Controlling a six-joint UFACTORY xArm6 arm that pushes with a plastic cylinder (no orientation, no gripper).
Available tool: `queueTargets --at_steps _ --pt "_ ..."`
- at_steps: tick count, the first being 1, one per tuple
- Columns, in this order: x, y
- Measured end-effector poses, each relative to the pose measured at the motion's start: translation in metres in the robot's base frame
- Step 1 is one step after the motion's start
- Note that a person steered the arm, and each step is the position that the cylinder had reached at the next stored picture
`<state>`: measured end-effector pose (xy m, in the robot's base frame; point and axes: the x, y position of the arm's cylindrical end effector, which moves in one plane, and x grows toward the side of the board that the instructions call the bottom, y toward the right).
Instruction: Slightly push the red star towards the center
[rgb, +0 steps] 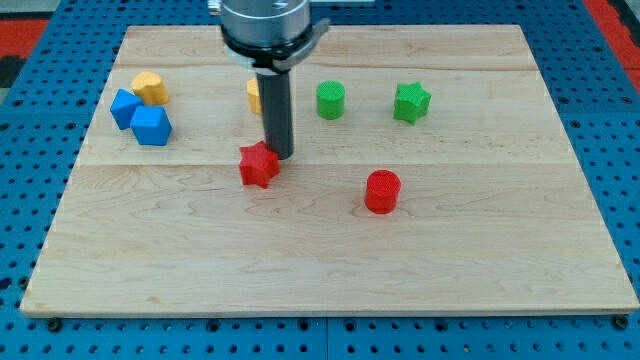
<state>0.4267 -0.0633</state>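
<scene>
Red cylinder (382, 191) sat nearest the view's bottom, right of centre, well apart from the red star (259, 165). Star lay left of centre, flat, points intact. My tip (281, 156) stood just at its upper right edge, apparently touching; no jaws on this rod. Farther back: blue cube (152, 126), second blue block (125, 107), yellow block (150, 88), green cylinder (331, 100), green star (411, 102); another yellow block (254, 95) was half hidden behind the rod.

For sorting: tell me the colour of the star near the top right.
Green star, clear in the camera view.

The rod (277, 110) hides most of a yellow block (254, 95) — shape unclear — and the arm is cut off at the view's top.
</scene>
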Motion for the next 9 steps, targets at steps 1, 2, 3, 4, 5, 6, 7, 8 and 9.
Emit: queueTargets --at_steps 1,2,3,4,5,6,7,8,9 --pt "-0.011 -0.005" --pt "-0.011 -0.013" --pt "0.005 -0.023" --pt "0.009 -0.026" --pt "-0.017 -0.048" --pt "-0.026 -0.113" --pt "0.012 -0.121" --pt "0.045 -0.087" --pt "0.048 -0.056"
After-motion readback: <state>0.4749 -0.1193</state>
